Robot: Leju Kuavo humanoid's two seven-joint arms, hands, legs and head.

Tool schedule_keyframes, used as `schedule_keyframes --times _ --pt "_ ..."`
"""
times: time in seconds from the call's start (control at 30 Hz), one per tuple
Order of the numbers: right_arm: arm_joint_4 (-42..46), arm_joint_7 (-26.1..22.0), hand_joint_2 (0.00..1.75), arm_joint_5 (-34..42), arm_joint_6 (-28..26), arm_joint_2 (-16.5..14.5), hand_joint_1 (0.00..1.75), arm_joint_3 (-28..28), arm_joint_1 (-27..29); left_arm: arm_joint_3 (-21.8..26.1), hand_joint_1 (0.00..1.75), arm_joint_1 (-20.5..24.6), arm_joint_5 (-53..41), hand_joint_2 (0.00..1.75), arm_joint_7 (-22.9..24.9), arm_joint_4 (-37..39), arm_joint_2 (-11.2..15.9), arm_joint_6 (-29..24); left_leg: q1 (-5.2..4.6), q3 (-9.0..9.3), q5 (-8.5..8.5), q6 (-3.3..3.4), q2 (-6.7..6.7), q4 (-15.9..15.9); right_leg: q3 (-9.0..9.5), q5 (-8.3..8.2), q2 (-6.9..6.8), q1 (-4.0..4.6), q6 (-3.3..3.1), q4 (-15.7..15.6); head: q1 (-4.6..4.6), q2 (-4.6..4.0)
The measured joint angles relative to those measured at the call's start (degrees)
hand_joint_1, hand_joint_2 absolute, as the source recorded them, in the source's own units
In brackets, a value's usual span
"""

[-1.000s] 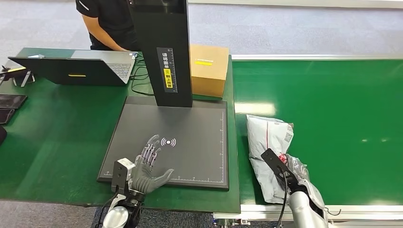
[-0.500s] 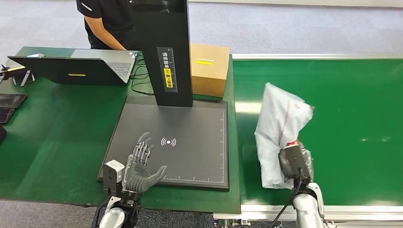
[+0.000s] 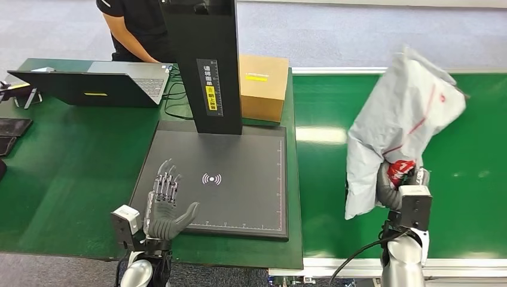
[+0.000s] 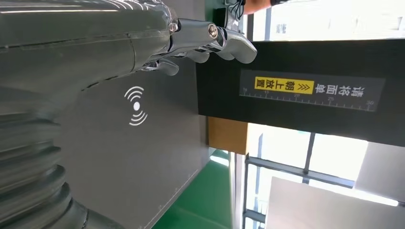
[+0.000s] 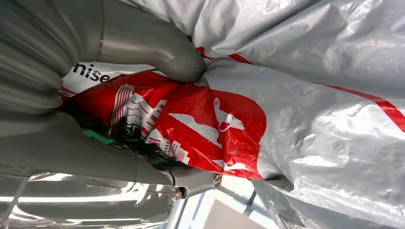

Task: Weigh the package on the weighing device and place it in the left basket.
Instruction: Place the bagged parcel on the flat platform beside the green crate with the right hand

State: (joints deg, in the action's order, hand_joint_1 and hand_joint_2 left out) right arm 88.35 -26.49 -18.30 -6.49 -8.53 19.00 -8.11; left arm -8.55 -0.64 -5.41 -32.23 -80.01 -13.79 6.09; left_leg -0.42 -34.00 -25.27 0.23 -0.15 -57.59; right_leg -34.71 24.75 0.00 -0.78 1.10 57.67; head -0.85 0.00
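My right hand (image 3: 394, 185) grips the white plastic package (image 3: 400, 119) with red markings and holds it up above the green conveyor belt (image 3: 478, 137). In the right wrist view the thumb (image 5: 153, 45) presses into the crumpled red-and-white bag (image 5: 286, 95). The dark grey weighing plate (image 3: 239, 161) with a white wireless mark lies left of the belt, under a black upright post (image 3: 206, 66). My left hand (image 3: 162, 206) hovers open over the plate's near left corner, fingers (image 4: 210, 40) spread and holding nothing.
A cardboard box (image 3: 262, 86) stands behind the plate beside the post. A laptop (image 3: 95, 86) and cables lie at the back left, with a person in black (image 3: 134, 30) behind them. Dark devices (image 3: 12, 128) lie at the table's left edge.
My right hand has lifted the package off the belt, from lying flat to held high and upright. My left hand has drifted slightly left and toward me over the plate.
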Motion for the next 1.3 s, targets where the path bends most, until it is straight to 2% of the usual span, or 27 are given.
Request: schedule_keyframes --times 0.27,0.47,0.6,0.77,0.9,1.0,1.1,1.3 --pt "-2.6 2.1 1.75 -21.8 0.8 4.4 1.75 -11.4 -6.2 -1.1 0.00 0.6 -3.2 1.75 -4.3 -0.5 0.0 -4.8 0.00 -0.02 0.04 0.00 -0.01 0.0 -0.01 -0.06 -0.01 0.00 0.01 0.0 0.00 0.00" --pt "-10.6 1.6 1.75 -32.3 -4.3 9.5 1.75 -21.9 -14.3 -2.8 0.00 1.1 -3.7 1.75 -7.7 -0.5 0.1 -8.0 0.00 -0.06 0.08 0.05 -0.02 0.0 -0.02 -0.08 -0.03 -0.01 0.03 0.0 0.00 0.00" --pt "-15.9 1.6 1.75 -35.4 -7.0 12.2 1.75 -27.4 -19.5 -3.5 0.00 1.7 -3.4 1.75 -7.8 -0.5 0.1 -8.6 0.00 -0.06 0.09 0.05 -0.02 -0.1 -0.03 -0.09 -0.03 -0.01 0.04 0.0 0.00 0.00" --pt "-19.3 1.6 1.75 -36.3 -7.8 13.6 1.75 -30.7 -22.2 -3.7 0.00 2.0 -3.2 1.75 -7.9 -0.5 0.1 -8.6 0.00 -0.09 0.08 0.04 -0.02 -0.1 -0.05 -0.08 -0.03 0.00 0.03 0.0 0.01 0.00" --pt "-24.0 1.2 1.75 -43.7 -10.2 14.5 1.75 -35.5 -25.7 -4.0 0.00 2.5 -3.2 1.75 -7.9 -0.5 0.2 -8.9 0.00 -0.15 0.09 0.04 0.00 0.0 -0.11 -0.09 0.00 0.00 0.03 0.0 0.00 0.00" --pt "-31.2 0.6 1.75 -48.5 -13.8 14.7 1.75 -42.3 -29.9 -5.2 0.00 3.3 -3.9 1.75 -7.9 -0.3 0.4 -9.7 0.00 -0.15 0.13 0.06 -0.01 0.0 -0.10 -0.11 -0.02 0.00 0.04 0.0 0.01 0.00" --pt "-37.5 -0.6 1.75 -49.1 -15.8 14.3 1.75 -48.2 -33.0 -6.4 0.00 3.9 -4.1 1.75 -7.9 -0.1 0.5 -10.0 0.00 -0.14 0.15 0.07 -0.04 -0.1 -0.11 -0.11 -0.06 0.01 0.03 0.0 0.00 0.00" --pt "-43.8 -0.8 1.75 -49.0 -16.4 13.7 1.75 -53.0 -35.9 -7.4 0.00 4.2 -4.0 1.75 -7.9 0.2 0.9 -10.2 0.00 -0.17 0.15 0.08 -0.07 0.0 -0.12 -0.10 -0.10 0.00 0.03 0.0 0.00 0.00"
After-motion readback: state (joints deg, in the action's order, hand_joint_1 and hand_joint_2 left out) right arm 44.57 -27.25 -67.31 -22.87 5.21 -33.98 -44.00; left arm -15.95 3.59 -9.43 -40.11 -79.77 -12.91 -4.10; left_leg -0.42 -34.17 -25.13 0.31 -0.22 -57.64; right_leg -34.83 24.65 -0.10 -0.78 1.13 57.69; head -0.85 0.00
